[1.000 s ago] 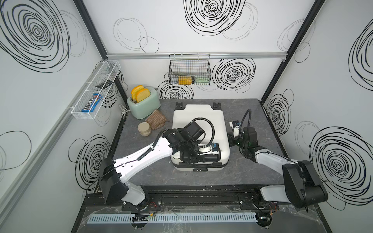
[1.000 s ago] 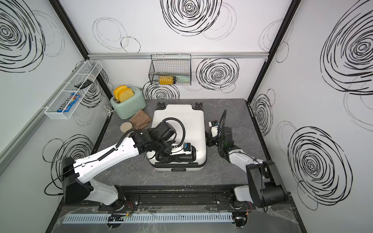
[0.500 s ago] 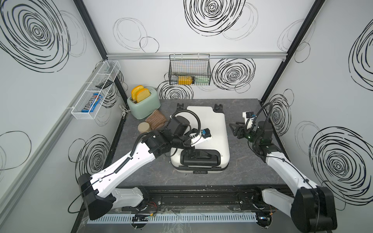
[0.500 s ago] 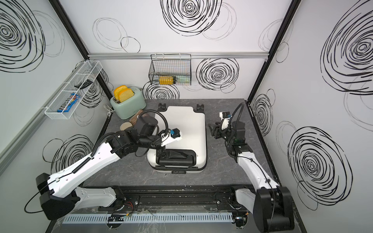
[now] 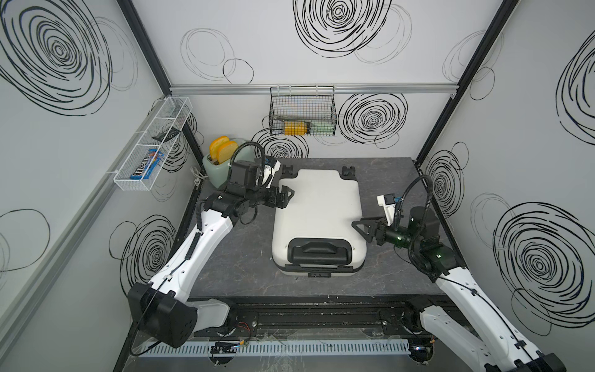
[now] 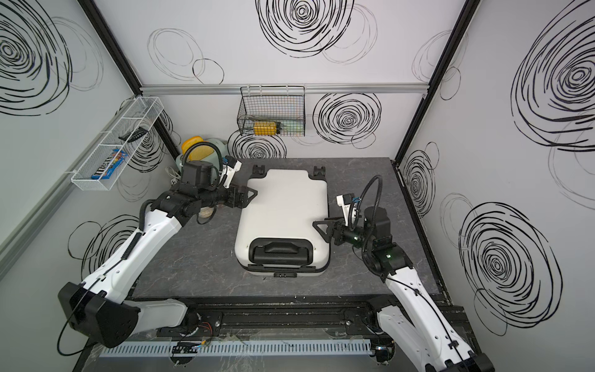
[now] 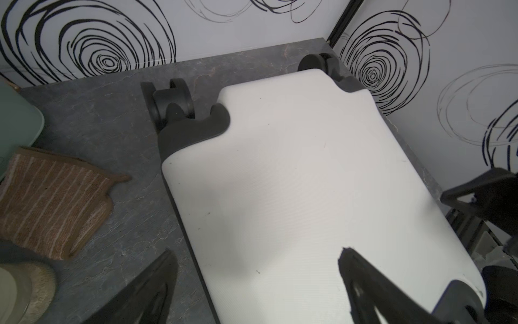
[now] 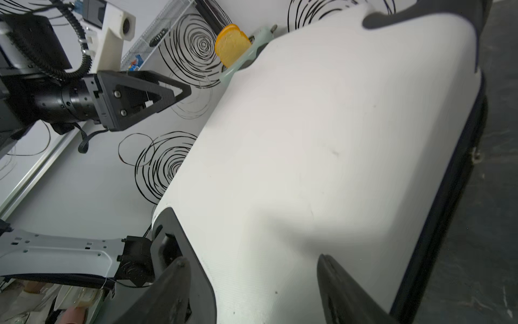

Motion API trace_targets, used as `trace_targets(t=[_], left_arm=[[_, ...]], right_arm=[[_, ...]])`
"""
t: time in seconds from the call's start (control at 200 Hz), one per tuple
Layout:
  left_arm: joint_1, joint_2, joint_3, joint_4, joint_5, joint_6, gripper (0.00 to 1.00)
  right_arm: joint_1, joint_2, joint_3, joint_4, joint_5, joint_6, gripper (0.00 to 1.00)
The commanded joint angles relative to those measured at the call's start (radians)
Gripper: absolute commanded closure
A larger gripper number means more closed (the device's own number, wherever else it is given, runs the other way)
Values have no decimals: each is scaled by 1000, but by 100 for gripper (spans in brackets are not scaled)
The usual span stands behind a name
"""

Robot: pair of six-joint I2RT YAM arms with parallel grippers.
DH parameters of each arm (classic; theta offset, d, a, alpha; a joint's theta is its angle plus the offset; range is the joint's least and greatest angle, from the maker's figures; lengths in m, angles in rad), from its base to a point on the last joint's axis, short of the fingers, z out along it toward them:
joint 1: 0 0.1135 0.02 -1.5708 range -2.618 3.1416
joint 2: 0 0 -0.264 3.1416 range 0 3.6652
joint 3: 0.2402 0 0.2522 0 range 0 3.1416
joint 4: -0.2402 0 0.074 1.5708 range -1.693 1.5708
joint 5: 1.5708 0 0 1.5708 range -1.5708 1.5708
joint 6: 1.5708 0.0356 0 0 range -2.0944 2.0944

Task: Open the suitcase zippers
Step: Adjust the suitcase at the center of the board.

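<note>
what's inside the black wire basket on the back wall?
Through the mesh of the wire basket, a yellow-orange object lies on its bottom, with a pale green item beside it. The wires hide the detail of both, so what they are cannot be told.

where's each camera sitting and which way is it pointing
top views: high at the front, looking down on the suitcase; left arm and right arm show
left wrist: behind the left hand, facing the wheels; its fingers show
right wrist: behind the right hand, facing the toaster; its fingers show
shared: all show the suitcase
</note>
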Motion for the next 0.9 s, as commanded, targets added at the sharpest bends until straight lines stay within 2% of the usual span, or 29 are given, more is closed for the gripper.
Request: trace_targets(t=[0.0, 0.15, 0.26, 0.47, 0.61, 0.751, 0.896], left_arm=[[11, 43, 23, -8, -3, -43, 6], [-12, 98, 21, 10, 17, -34, 7], [-26, 147, 43, 15, 23, -33, 8], [-85, 247, 91, 43, 23, -33, 9], [-112, 318, 145, 52, 14, -38, 9], [-111, 337, 172, 59, 6, -44, 9], [-100, 299, 170, 42, -13, -36, 8]], right_arm=[[42, -19, 40, -170, 115, 7, 25], [82, -49, 7, -160, 76, 36, 26], [158, -66, -26, -118, 65, 91, 28], [415, -59, -81, 36, 206, 210, 29], [550, 8, -57, 106, 322, 219, 29], [517, -8, 39, -16, 405, 160, 25], [318, -69, 102, -189, 339, 120, 23]])
